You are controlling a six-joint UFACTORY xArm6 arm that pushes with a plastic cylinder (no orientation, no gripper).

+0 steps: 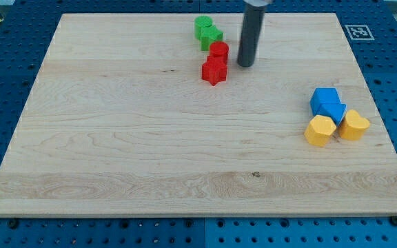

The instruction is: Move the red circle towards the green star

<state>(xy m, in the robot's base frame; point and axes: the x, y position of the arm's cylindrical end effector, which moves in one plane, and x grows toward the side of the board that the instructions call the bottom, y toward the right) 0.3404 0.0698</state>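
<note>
The red circle point(218, 49) lies near the view's top centre. It touches the green star point(211, 38), which sits just above and to its left. A second green block point(202, 26) sits against the star's upper left. A red star point(214, 70) lies just below the red circle. My tip point(245, 65) is on the board just to the right of the red circle and red star, a small gap away from both.
At the view's right is a tight cluster: a blue cube point(324, 98), a second blue block point(335, 112), a yellow hexagon-like block point(320, 130) and a yellow heart point(354, 125). The wooden board point(116, 138) lies on a blue perforated table.
</note>
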